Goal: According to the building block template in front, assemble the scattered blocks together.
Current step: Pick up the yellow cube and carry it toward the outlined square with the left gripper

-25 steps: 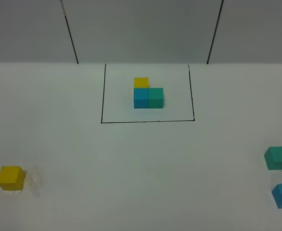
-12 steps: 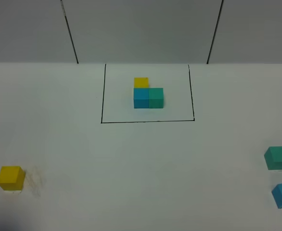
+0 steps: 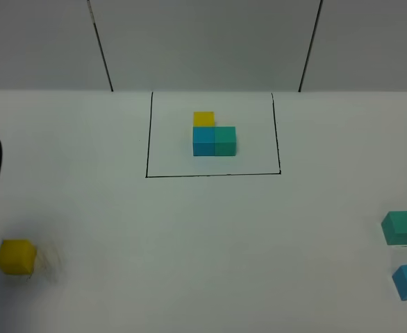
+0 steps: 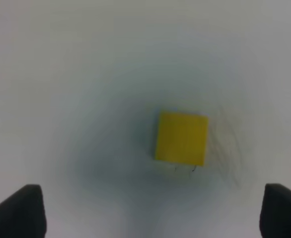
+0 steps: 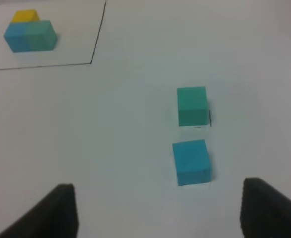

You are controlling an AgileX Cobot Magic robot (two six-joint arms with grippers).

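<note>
Alignment of the left gripper with the yellow cube is what the coming move is judged to turn on. The cube is seen on the white table ahead of the gripper, not yet between its fingers, which are spread wide and hold nothing. The cube's faces are set nearly square to the line between the fingers, and the cube lies a little off their midline. In the high view it is found at the near left, well apart from the building block template inside its black frame. The teal-green cube and the cyan-blue cube are placed at the right edge, nearer the right gripper, whose fingers are likewise parted and empty. The yellow cube is therefore judged best taken by the left arm.
</note>
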